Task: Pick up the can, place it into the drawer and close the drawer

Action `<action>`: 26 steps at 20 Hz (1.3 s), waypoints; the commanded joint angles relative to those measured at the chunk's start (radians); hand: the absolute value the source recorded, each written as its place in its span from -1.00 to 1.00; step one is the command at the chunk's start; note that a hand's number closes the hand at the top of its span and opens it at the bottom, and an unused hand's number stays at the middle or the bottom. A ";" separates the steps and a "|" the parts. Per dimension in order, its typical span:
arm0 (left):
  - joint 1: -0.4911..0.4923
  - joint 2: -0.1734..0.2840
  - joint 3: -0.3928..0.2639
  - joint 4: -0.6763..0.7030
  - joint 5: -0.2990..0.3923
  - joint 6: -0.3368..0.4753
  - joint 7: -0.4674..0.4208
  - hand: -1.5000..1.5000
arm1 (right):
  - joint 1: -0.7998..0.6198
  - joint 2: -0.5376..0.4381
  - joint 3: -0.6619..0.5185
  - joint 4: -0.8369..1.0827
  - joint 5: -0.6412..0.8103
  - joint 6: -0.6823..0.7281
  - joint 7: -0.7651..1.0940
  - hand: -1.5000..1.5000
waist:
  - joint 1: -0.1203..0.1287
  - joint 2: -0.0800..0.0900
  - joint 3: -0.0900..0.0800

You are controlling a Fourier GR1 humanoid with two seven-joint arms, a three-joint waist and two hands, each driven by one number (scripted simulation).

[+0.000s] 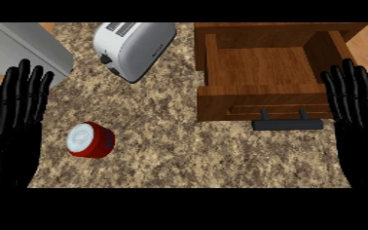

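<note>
**Can on the counter, drawer open**

Your red can [90, 140] stands on the speckled counter [179, 151], just beside your left hand [22, 107], which rests open, fingers straight, holding nothing. Your right hand [350, 97] is likewise open and empty at the right edge, beside the open wooden drawer [262, 70]. A toaster [133, 46] sits behind the can.

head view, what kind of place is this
Most likely a kitchen: a speckled stone counter carries a toaster, a red can and an open wooden drawer with a dark handle.
</note>
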 commanded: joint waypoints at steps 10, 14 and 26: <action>0.295 -0.095 0.023 -0.146 -0.155 0.496 0.312 -1.00 | 0.080 0.050 -0.067 0.062 -0.021 -0.084 0.131 -1.00 | 0.040 -0.035 -0.020; 0.391 -0.096 -0.126 -0.223 -0.246 0.628 0.346 -1.00 | 0.017 0.033 -0.062 0.020 -0.008 -0.101 0.242 -1.00 | 0.025 -0.033 -0.022; 0.258 -0.088 -0.114 -0.189 -0.349 0.636 0.513 -1.00 | 0.123 0.039 -0.119 0.023 -0.062 -0.028 0.132 -1.00 | 0.013 -0.031 -0.021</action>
